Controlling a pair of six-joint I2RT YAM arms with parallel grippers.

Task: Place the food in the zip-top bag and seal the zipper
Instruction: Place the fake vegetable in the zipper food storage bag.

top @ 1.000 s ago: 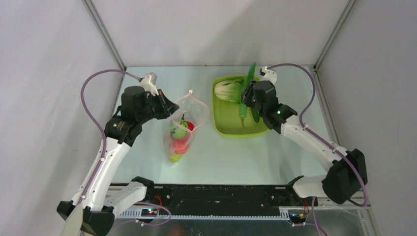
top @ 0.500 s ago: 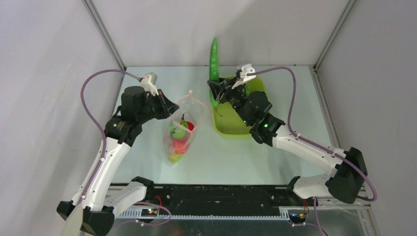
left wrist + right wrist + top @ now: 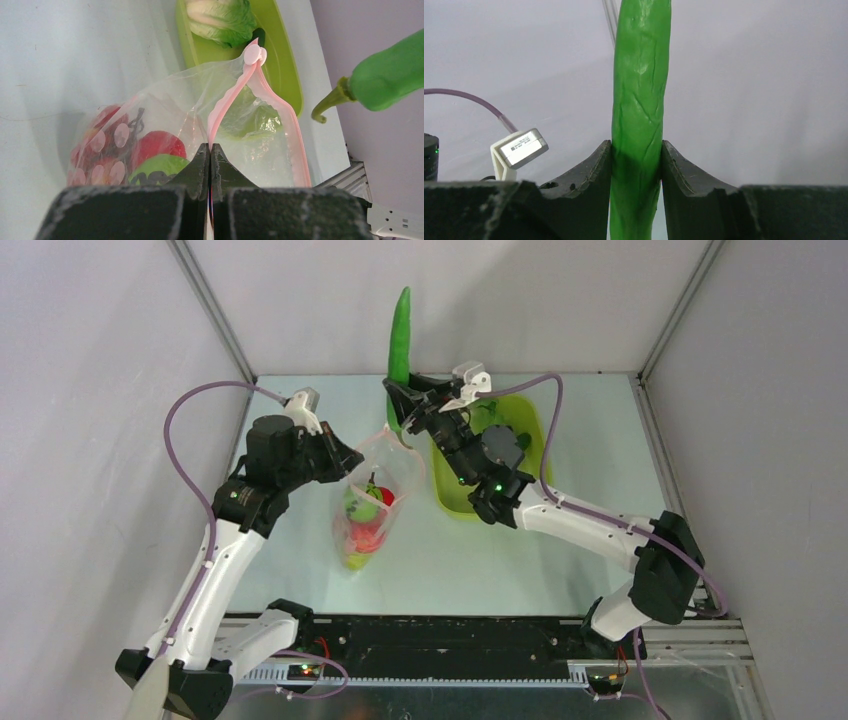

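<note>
The clear zip-top bag point(image 3: 368, 502) lies on the table with red tomatoes point(image 3: 157, 145), cherry pieces point(image 3: 107, 152) and green produce inside. My left gripper point(image 3: 354, 462) is shut on the pink zipper point(image 3: 227, 100), holding the mouth up and open; its tips meet on the strip in the left wrist view point(image 3: 210, 146). My right gripper point(image 3: 398, 408) is shut on a long green pepper point(image 3: 401, 335), held upright above the table just behind the bag's mouth. The pepper fills the right wrist view point(image 3: 641, 75) between the fingers point(image 3: 636, 150). Lettuce point(image 3: 220, 17) lies in the tray.
The lime-green tray point(image 3: 452, 498) sits right of the bag, partly under my right arm; it also shows in the left wrist view point(image 3: 287, 65). Grey walls close in the table on three sides. The pepper's stem end point(image 3: 327, 102) hangs right of the bag's mouth.
My right gripper has lifted the green pepper out of the tray and carried it left, up to the bag's mouth. The left arm and the bag have not moved.
</note>
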